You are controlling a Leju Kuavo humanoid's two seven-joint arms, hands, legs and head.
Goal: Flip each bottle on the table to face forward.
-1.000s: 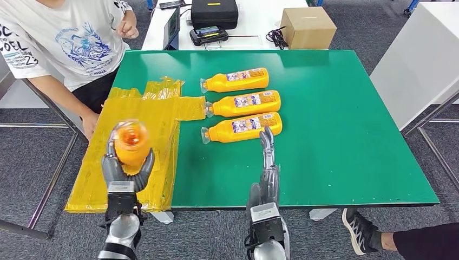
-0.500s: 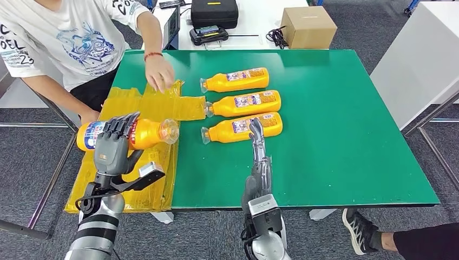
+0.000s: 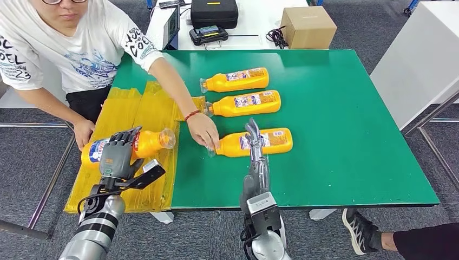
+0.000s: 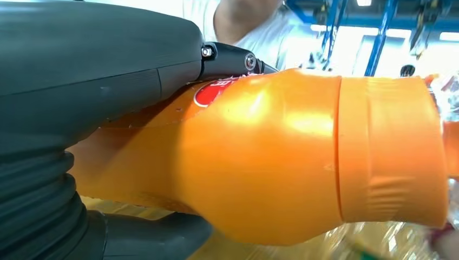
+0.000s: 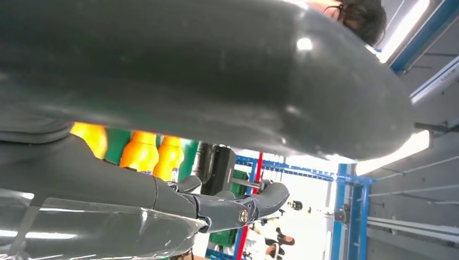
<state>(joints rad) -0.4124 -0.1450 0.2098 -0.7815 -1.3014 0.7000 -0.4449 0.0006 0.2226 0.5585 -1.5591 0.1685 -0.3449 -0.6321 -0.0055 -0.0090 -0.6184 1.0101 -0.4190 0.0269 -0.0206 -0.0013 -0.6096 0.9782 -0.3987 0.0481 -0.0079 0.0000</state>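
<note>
From my head view, my left hand [image 3: 115,153] gripped 1 orange bottle [image 3: 143,144] lying sideways, its mouth toward 3 o'clock, above the yellow sheet [image 3: 135,116] at the green table's [image 3: 346,135] 9 o'clock side. My right hand [image 3: 254,142] reached up the table with its fingers held out straight and together, much higher than the nearest bottle [image 3: 270,142], which lay flat near the table's middle with its neck toward 9 o'clock; that hand was not holding it. A person's hand [image 3: 204,131] rested on that bottle's neck end. At 12 o'clock from it lay 2 more bottles side by side, the middle bottle [image 3: 246,103] and the far bottle [image 3: 238,79], both with necks toward 9 o'clock. Beyond the green table stood a cardboard box [image 3: 307,26] and a black case [image 3: 214,12].

From my left wrist view, the held bottle's orange shoulder and neck band sat close against my palm, my thumb [image 4: 157,238] wrapped under it.

From my right wrist view, my dark fingers [image 5: 238,208] stretched out, with orange bottle shapes [image 5: 143,154] beyond them.
</note>
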